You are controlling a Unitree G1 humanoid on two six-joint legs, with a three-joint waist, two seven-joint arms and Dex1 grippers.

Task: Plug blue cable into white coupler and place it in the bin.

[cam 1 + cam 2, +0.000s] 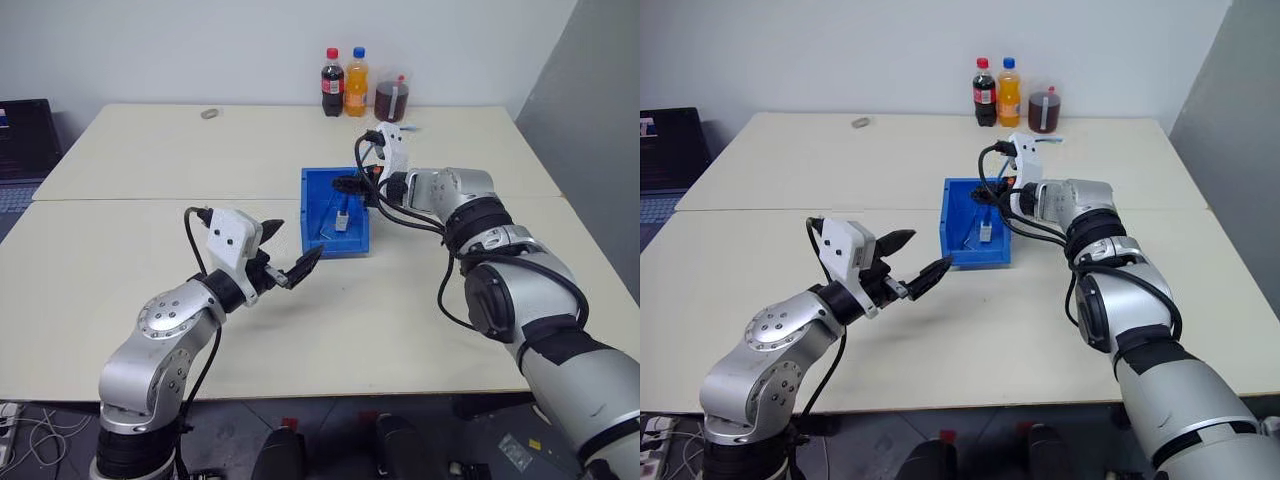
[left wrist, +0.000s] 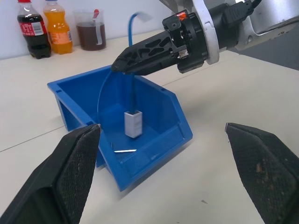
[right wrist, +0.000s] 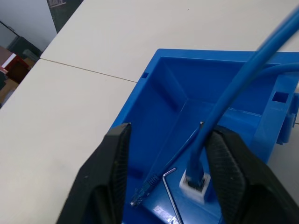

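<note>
Right gripper above bin, fingers parted, blue cable between them; white coupler plugged, inside bin. Risk: retreating fingers snag cable, drag it out. Left gripper open, empty.

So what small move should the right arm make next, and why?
Probably lift the right gripper straight up and away from the bin. The white coupler, with the blue cable plugged in, already stands inside the bin, and the fingers look parted around the cable, so only a clean withdrawal seems left.
</note>
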